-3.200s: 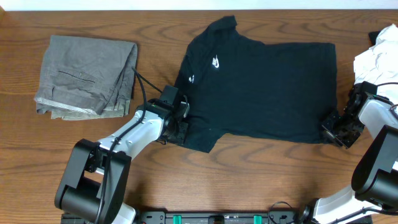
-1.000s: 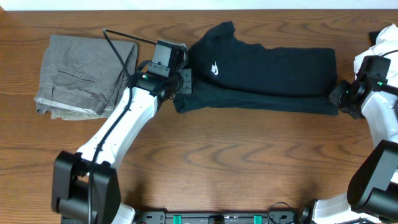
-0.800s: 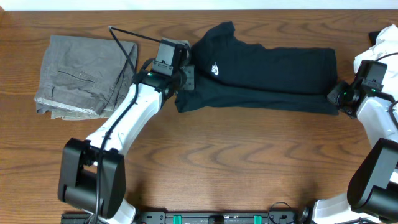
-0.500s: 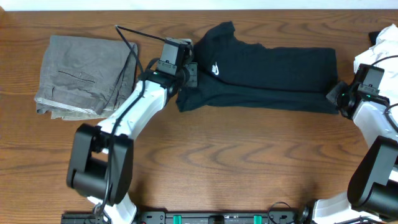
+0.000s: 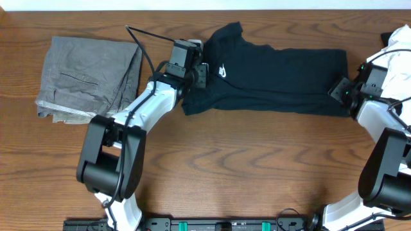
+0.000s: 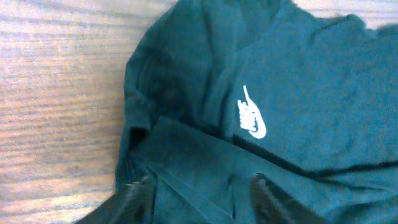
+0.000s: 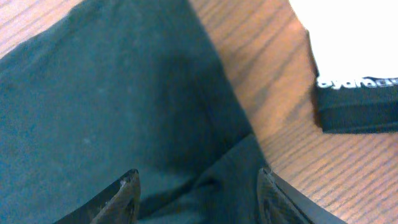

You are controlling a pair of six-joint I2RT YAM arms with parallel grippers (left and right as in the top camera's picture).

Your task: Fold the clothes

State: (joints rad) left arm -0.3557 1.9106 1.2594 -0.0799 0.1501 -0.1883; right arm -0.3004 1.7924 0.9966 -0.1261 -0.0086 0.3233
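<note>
Overhead: the black T-shirt (image 5: 276, 77) lies folded into a long band on the far middle of the worktop (image 5: 244, 167), with grey trousers (image 5: 87, 77) well to its left and a white garment (image 5: 390, 61) just beside its right end

Left wrist: the left gripper (image 6: 199, 190) is spread apart over the fold below the logo (image 6: 252, 115)

Right wrist: the right gripper (image 7: 198, 186) is spread apart over the shirt's corner
</note>
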